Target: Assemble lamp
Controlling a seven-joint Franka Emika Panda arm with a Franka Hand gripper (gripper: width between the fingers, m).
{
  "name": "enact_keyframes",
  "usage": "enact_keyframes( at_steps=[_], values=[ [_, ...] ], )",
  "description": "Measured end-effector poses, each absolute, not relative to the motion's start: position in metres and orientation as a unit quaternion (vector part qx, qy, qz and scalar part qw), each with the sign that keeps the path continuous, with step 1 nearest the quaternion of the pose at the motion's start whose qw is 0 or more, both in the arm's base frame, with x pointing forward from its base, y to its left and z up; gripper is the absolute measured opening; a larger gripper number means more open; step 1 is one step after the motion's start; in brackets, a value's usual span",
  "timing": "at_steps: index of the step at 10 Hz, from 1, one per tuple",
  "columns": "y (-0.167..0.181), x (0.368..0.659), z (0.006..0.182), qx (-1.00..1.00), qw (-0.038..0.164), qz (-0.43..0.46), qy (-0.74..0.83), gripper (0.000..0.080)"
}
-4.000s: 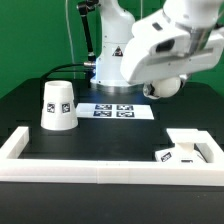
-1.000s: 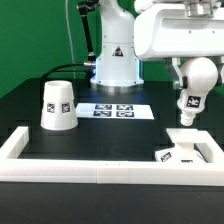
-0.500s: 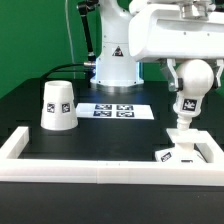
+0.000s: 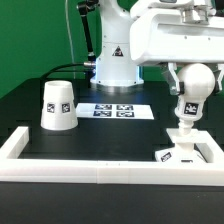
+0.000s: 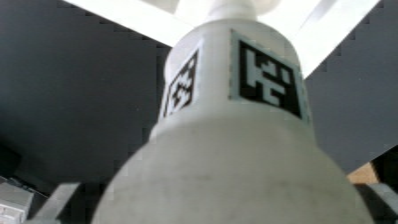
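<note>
My gripper is shut on the white bulb by its round head and holds it upright, narrow end down. The narrow end meets the top of the flat square base at the exterior view's right; I cannot tell if it is seated. In the wrist view the bulb with its tags fills the picture and the base shows beyond its tip. The cup-shaped shade stands mouth down at the exterior view's left, apart from the gripper.
The marker board lies flat in the middle, before the arm's white pedestal. The long white rail frame runs along the front and up both sides, and the base lies in its right corner.
The arm moved a little further to the exterior view's right with the bulb. Over the last second the bulb has sunk a little onto the base.
</note>
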State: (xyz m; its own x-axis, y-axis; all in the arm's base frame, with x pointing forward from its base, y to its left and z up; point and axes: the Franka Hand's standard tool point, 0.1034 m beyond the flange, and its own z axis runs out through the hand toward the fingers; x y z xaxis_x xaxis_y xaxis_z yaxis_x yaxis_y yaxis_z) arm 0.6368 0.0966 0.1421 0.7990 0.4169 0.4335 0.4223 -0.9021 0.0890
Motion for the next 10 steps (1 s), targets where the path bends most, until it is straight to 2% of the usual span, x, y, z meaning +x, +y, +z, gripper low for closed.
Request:
enact_keyframes(
  at_steps=[10],
  values=[
    [0.103,0.626,0.131,-0.950,0.008,-0.216,-0.227,0.0576]
  ],
)
